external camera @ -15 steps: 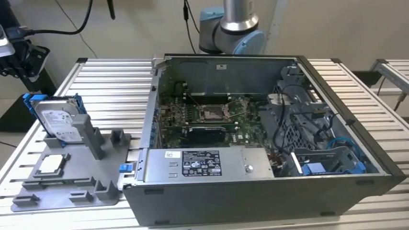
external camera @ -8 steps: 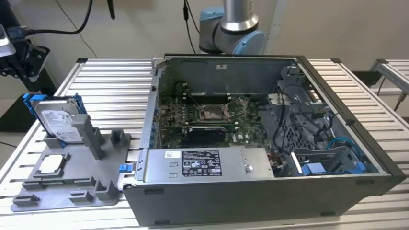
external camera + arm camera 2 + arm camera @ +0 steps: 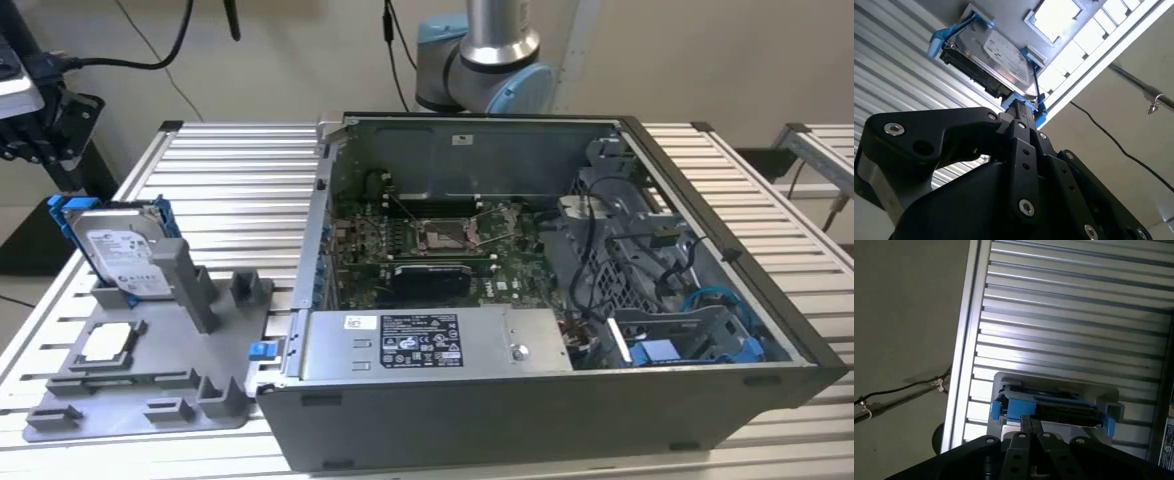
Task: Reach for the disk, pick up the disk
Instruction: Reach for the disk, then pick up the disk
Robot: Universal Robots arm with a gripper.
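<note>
The disk (image 3: pixel 123 252), just one, stands upright near one square chip (image 3: pixel 110 342).

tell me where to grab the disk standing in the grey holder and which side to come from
Probably by its free upper edge, coming from above. The disk stands on edge, slightly tilted, in the grey holder, whose post and slot cover its lower part. Close across the thin thickness, on the flat faces, between the blue frame rails.
</note>
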